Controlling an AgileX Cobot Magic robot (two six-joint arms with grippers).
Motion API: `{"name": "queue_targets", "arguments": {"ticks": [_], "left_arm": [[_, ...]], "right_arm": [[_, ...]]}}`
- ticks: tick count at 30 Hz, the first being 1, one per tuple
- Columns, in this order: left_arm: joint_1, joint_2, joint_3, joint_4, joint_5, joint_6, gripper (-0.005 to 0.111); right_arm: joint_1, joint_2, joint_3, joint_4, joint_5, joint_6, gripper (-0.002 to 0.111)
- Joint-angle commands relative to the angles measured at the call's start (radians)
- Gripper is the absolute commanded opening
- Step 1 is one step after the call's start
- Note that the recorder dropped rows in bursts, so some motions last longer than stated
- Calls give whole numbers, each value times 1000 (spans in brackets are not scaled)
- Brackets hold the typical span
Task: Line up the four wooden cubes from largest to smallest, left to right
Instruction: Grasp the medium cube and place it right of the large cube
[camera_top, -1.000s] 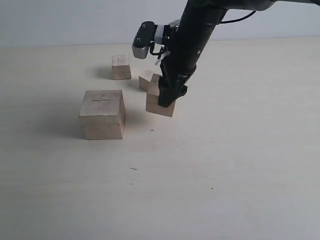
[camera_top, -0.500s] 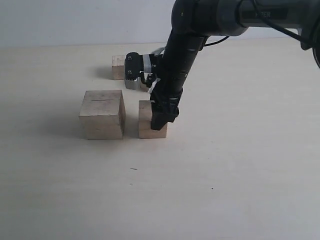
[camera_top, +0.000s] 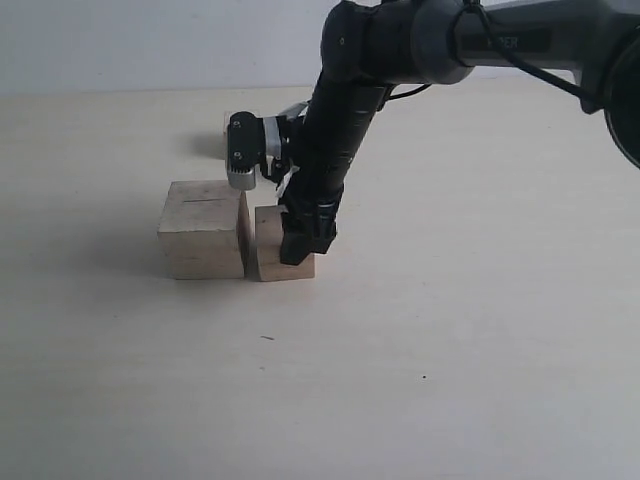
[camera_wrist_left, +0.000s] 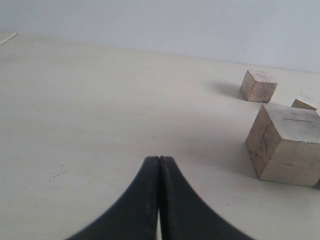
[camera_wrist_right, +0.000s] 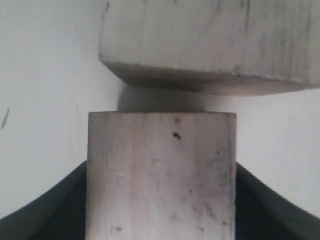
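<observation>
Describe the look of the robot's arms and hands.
The right arm is glossy black and tubular, with faint lettering, a thin black cable and a silver-grey wrist module. The right hand and left hand are black, tapering in curves.

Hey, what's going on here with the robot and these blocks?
The right gripper is shut on the second-biggest cube, holding it low at the table just right of the biggest cube, with a narrow gap between them. The two smaller cubes sit farther back, not yet in the row. The left gripper is shut and holds nothing.
</observation>
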Motion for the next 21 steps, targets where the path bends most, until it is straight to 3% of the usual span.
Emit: {"name": "queue_targets", "arguments": {"ticks": [1,13,21], "left_arm": [[-6,-6,3,-9,-11,1,0],[-6,-6,3,-9,-11,1,0],[-6,-6,3,-9,-11,1,0]], "right_arm": [[14,32,1,16,-41,-12,0],[14,56,1,44,-61,-12,0],[14,56,1,66,-70,-12,17]]}}
